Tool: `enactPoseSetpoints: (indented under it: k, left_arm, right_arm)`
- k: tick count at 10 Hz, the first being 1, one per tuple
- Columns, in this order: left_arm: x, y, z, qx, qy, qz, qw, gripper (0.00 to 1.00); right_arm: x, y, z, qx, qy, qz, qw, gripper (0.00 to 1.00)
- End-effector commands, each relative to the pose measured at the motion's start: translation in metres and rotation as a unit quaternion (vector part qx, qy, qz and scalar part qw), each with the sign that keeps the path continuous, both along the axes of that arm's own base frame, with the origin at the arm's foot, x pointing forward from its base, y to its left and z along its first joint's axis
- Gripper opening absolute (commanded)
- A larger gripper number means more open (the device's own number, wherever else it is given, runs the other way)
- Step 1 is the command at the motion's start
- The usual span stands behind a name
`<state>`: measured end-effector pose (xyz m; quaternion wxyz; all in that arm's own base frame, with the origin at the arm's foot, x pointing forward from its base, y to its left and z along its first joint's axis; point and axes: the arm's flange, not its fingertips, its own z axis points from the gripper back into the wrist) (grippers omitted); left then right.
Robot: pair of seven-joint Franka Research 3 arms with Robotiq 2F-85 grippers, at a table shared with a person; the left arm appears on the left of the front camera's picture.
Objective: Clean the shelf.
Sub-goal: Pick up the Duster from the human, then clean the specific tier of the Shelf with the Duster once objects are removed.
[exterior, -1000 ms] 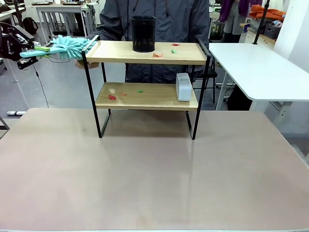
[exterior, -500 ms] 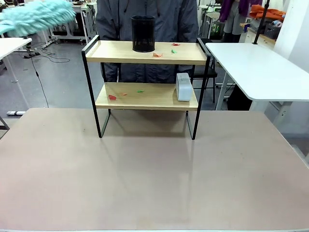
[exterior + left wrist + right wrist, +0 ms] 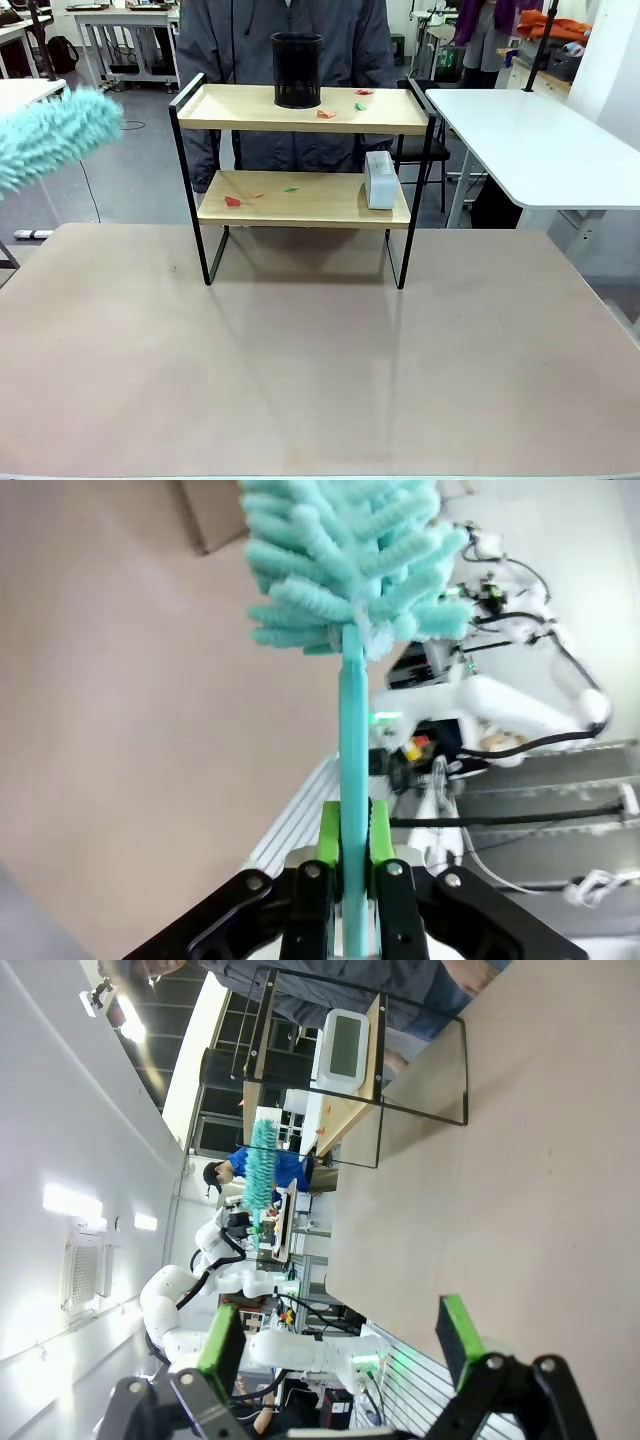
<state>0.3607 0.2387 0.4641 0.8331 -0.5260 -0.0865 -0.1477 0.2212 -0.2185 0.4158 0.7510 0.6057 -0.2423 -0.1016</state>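
Left end effector (image 3: 354,842) clamped on the thin handle of a teal duster (image 3: 55,140), its fluffy head hanging at the left edge of the front view, well apart from the shelf (image 3: 240,108); right end effector (image 3: 338,1338) spread wide with nothing between its pads. The shelf stands at the far middle of the counter (image 3: 320,380), a person (image 3: 215,50) just behind it; coloured paper scraps (image 3: 232,201) lie on both boards, with a black mesh cup (image 3: 297,70) on the top board and a small white box (image 3: 379,180) at the right end of the lower one.

The step in hand looks to be carrying the duster to the shelf. Done well, the head would come in level with a board and brush lightly, pushing scraps towards the open front edge; the black frame rails closing each end would likely trap them. The cup and the box call for sweeping around, not through. The gap between the boards is low, so the handle should go in flat. The bare counter in front gives ample room; a white side table (image 3: 530,140) crowds the right, while the left approach lies open.
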Motion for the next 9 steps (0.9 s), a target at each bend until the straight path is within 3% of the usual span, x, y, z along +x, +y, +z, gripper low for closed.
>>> enactPoseSetpoints:
  k: [1, 3, 4, 9]
  left_arm:
    - [0.009, -0.006, -0.018, 0.056, 0.012, -0.048, 0.997, 0.0]
    - [0.031, -0.012, -0.026, 0.082, 0.025, -0.043, 0.995, 0.0]
    - [0.012, -0.004, -0.027, 0.048, 0.026, -0.026, 0.998, 0.0]
    - [0.012, -0.004, -0.027, 0.048, 0.026, -0.026, 0.998, 0.0]
  right_arm:
    - [-0.001, -0.002, 0.001, -0.005, -0.012, 0.005, 1.0, 1.0]
    - [-0.001, -0.002, 0.001, -0.005, -0.012, 0.005, 1.0, 1.0]
    - [-0.001, -0.002, 0.001, -0.005, -0.012, 0.005, 1.0, 1.0]
    - [-0.001, -0.002, 0.001, -0.005, -0.012, 0.005, 1.0, 1.0]
